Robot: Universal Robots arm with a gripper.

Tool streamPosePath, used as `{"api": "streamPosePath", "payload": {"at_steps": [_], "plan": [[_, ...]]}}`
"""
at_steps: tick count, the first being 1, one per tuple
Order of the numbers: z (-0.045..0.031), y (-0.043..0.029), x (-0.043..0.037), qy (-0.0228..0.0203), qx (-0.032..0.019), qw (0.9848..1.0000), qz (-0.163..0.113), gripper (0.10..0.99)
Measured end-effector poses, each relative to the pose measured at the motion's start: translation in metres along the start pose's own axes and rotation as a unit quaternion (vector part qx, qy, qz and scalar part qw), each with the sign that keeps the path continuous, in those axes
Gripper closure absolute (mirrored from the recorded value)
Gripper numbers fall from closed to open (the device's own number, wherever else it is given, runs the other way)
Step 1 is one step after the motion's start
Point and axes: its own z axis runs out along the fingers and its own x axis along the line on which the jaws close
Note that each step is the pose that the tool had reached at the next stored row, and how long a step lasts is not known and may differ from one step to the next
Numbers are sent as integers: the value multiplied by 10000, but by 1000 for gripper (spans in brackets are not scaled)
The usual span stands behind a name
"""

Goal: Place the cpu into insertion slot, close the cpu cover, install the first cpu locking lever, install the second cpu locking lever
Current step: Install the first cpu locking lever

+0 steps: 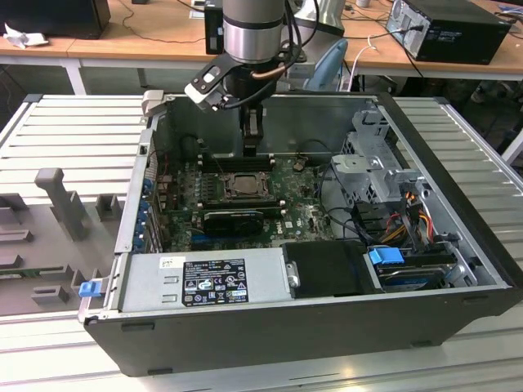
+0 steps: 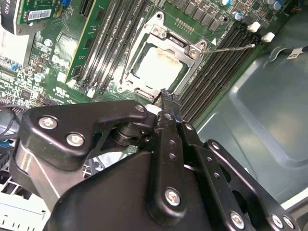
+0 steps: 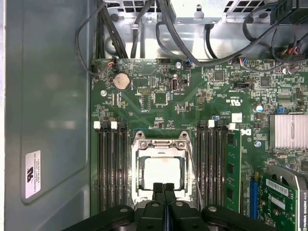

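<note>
The cpu (image 3: 162, 173) lies pale and square in the insertion slot (image 1: 222, 188) on the green board. The silvery cpu cover (image 3: 161, 146) lies flat around it, its cut-out showing the chip face (image 2: 159, 67). One thin wire locking lever (image 2: 231, 47) sticks out sideways from the socket corner over the memory slots; in the first wrist view it (image 3: 194, 173) runs slanted beside the socket. My gripper (image 3: 164, 188) is shut with nothing between its fingers, the tips hovering at the socket's edge (image 2: 166, 96). In the exterior view the gripper (image 1: 252, 149) hangs just behind the socket.
Black memory slots (image 3: 110, 168) flank the socket on both sides. A black card (image 1: 233, 219) sits in front of it, the power supply (image 1: 204, 282) nearer still. A drive cage (image 1: 372, 163) and cables (image 1: 409, 208) fill the exterior view's right. Grey case walls (image 3: 48, 120) enclose the board.
</note>
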Motion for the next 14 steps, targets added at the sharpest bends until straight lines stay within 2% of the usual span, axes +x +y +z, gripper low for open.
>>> {"api": "streamPosePath", "payload": {"at_steps": [4, 10, 14], "plan": [[-22, 0, 0, 0, 0, 10000, -20, 980], [-19, 0, 0, 5, 4, 9998, -219, 980], [-18, 0, 0, 13, 8, 9989, -468, 980]]}}
